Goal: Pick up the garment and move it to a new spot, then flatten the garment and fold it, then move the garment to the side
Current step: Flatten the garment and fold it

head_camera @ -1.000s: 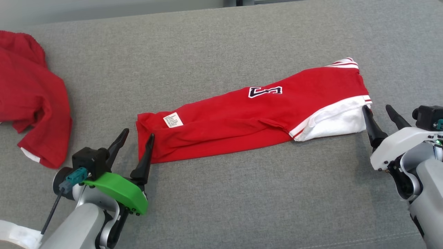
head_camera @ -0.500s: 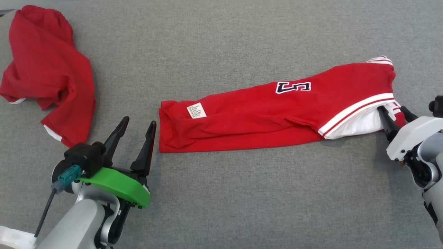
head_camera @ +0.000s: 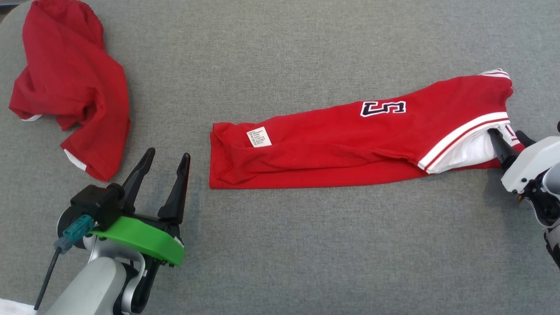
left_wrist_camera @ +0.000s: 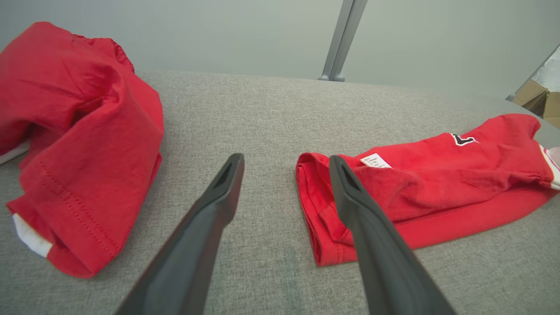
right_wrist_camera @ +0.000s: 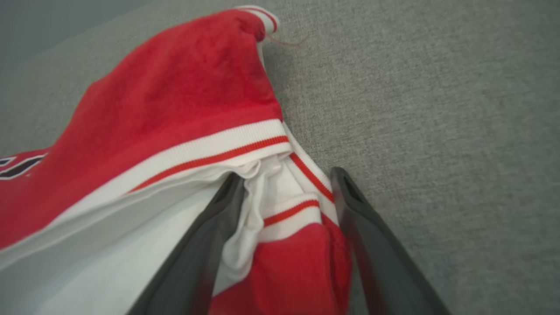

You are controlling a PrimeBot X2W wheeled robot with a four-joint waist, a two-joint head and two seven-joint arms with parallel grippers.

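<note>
Right tool (right_wrist_camera: pixel 286 177) is being held splayed, fingers straddling the white-striped hem of the garment (head_camera: pixel 332 148), nothing clamped. Left tool (head_camera: pixel 169 154) is being held splayed too, empty, just beside the labelled end. The garment is lying stretched lengthwise on the grey fabric surface (head_camera: pixel 306 245); a second red garment (head_camera: pixel 74 83) is lying crumpled far left.

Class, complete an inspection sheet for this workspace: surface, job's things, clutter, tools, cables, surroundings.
Surface: grey fabric top, flat.
Job's things: red jersey, folded into a long strip, number patch up.
Clutter: second red garment, crumpled, far left.
Tools: left tool open, beside the jersey's hem end, apart from it; right tool open, straddling its white-trimmed end.
Cables: dark cable hanging from left wrist.
Surroundings: metal post, cardboard box beyond the surface.
</note>
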